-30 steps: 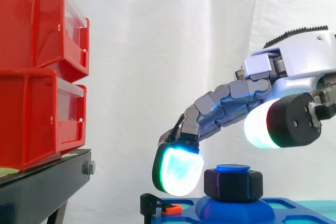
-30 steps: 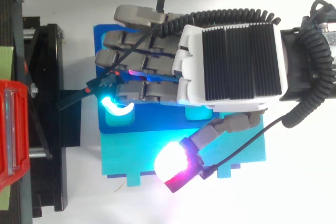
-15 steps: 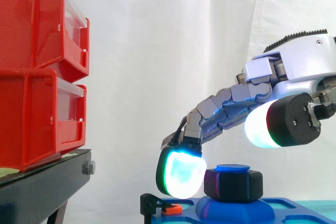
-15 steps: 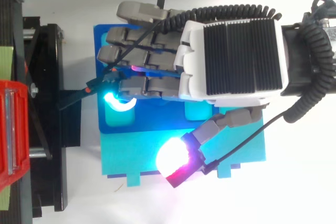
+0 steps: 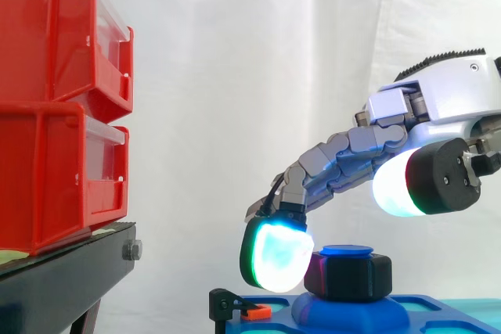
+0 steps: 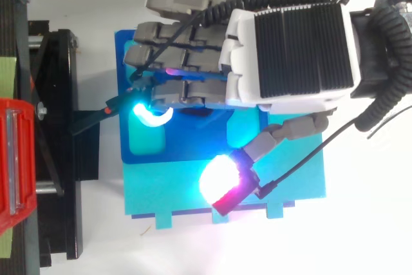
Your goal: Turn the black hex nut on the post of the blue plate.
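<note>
The black hex nut (image 5: 348, 275) sits on the blue post (image 5: 347, 251), which rises from the blue plate (image 5: 354, 312) low in the side view. My hand (image 5: 442, 91) reaches in from the right, its long fingers (image 5: 337, 163) sloping down to the left. One glowing green-white fingertip (image 5: 275, 256) rests against the nut's left side. The thumb pad (image 5: 407, 181) hangs above and right of the nut, apart from it. In the top view the hand (image 6: 302, 49) covers the blue plate (image 6: 145, 146) and hides the nut. The fingers are only gently bent and grip nothing.
Two stacked red bins (image 5: 59, 103) stand on a black stand (image 5: 66, 279) at the left. A small black clamp with an orange piece (image 5: 235, 307) sits at the plate's left edge. A teal plate (image 6: 167, 191) adjoins the blue one.
The hand has drifted toward the nut: the glowing fingertip moved right from beside the nut to touching its left side. The thumb stayed at about the same height.
</note>
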You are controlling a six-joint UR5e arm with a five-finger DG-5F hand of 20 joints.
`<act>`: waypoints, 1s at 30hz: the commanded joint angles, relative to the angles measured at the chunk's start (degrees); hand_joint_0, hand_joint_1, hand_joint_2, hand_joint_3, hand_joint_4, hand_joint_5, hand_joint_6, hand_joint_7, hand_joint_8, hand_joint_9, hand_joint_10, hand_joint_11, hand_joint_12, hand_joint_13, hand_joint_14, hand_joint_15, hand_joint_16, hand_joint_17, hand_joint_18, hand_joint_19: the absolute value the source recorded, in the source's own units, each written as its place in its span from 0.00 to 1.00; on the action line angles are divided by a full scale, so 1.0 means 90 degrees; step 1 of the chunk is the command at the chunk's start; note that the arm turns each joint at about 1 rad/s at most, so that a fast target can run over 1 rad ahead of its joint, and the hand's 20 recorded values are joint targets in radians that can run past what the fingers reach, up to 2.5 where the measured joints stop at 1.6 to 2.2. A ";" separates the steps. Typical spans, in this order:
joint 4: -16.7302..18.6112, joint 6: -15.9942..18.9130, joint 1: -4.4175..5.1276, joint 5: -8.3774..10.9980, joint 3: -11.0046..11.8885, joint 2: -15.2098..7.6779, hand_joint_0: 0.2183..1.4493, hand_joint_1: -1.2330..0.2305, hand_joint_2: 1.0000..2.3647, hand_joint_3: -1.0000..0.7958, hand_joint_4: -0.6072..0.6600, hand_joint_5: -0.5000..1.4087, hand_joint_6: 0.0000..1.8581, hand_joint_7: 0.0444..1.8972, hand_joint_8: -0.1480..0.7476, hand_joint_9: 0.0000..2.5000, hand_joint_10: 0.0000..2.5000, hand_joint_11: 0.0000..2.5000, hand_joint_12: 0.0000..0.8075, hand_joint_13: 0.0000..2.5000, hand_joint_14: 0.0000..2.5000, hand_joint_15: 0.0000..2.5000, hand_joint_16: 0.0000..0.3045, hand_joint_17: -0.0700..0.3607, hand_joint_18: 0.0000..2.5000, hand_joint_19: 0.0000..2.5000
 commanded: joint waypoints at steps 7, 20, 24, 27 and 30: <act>0.0094 -0.0001 -0.0173 -0.0267 0.0002 0.0006 0.14 0.69 0.00 0.28 0.66 0.16 0.27 0.40 0.47 0.08 0.00 0.00 0.51 0.00 0.00 0.00 0.22 0.51 0.00 0.02; 0.0094 -0.0001 -0.0358 -0.0628 0.0002 0.0006 0.14 0.69 0.00 0.28 0.66 0.16 0.27 0.40 0.47 0.08 0.00 0.00 0.51 0.00 0.00 0.00 0.22 0.51 0.00 0.02; 0.0094 -0.0001 -0.0436 -0.0745 0.0002 0.0006 0.14 0.69 0.00 0.28 0.66 0.16 0.27 0.40 0.47 0.08 0.00 0.00 0.51 0.00 0.00 0.00 0.22 0.51 0.00 0.02; 0.0094 -0.0001 -0.0475 -0.0813 0.0002 -0.0004 0.14 0.69 0.00 0.28 0.66 0.16 0.27 0.40 0.47 0.08 0.00 0.00 0.51 0.00 0.00 0.00 0.22 0.51 0.00 0.02; 0.0104 -0.0001 -0.0505 -0.0843 0.0002 0.0006 0.14 0.69 0.00 0.28 0.66 0.16 0.27 0.40 0.47 0.08 0.00 0.00 0.51 0.00 0.00 0.00 0.22 0.51 0.00 0.02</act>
